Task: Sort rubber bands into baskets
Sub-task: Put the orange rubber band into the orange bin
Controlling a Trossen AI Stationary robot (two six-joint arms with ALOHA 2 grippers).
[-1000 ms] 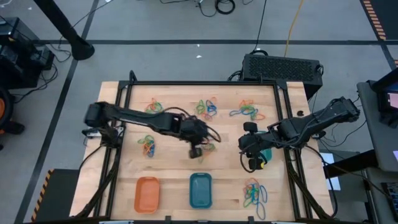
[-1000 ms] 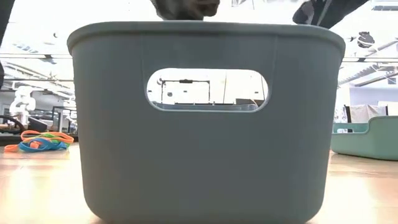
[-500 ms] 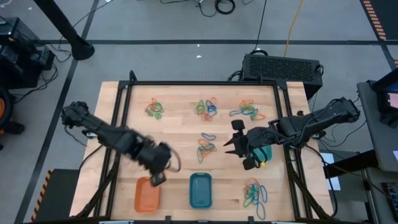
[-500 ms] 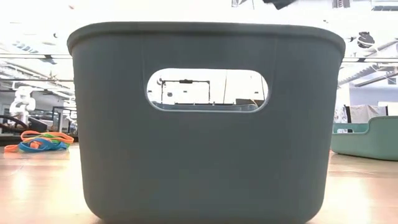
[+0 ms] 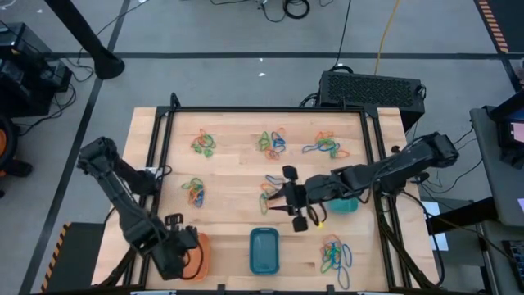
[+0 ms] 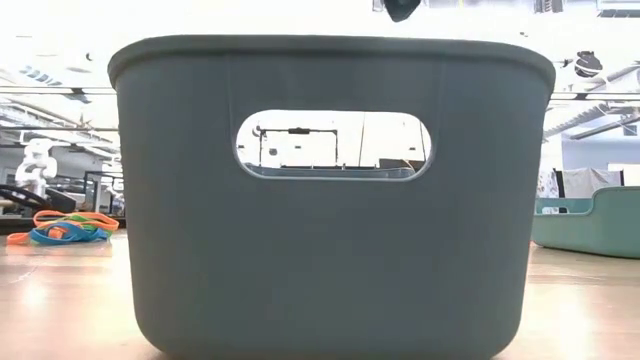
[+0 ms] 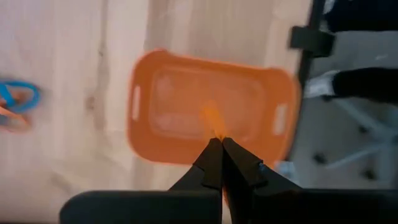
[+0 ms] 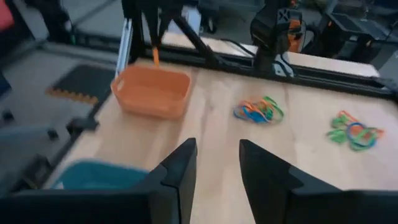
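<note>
Orange on orange over at the left: left claw [image 7: 221,144] pinched fully shut on, apparently, a thin orange band [image 7: 211,118], hanging right above the orange basket [image 5: 201,256]. All of that at the table [image 5: 237,168] corner between the left edge and the basket-side edge. Straight down from claw to basket, so nothing much to line up. Just letting go for the drop, at a guess. Basket's long axis pointing away from that edge toward mid-table, plenty of room either way.

Moving right: small mixed pile [image 5: 194,191] of rubber bands toward the left edge, three more piles strung along the far edge. Blue basket [image 5: 264,251] next door to the orange one on the same edge. Another pile [image 5: 267,185] about mid-table.

Then the right claw [image 5: 278,201], reaching in from the right edge to roughly mid-table, fingers about a quarter apart with nothing between them. Mid-table pile just beside its tips, on the left-edge side, so clearly the nearer arm for that one. Probably the next grab, only a short push forward and down. Fiddly bit: thin tangled loops, easy to snag two colours at once.

Further right, teal-green basket [image 5: 345,205] tucked partly under the right arm near the right edge. Last pile [image 5: 334,254] in the corner between the right edge and the basket-side edge.
</note>
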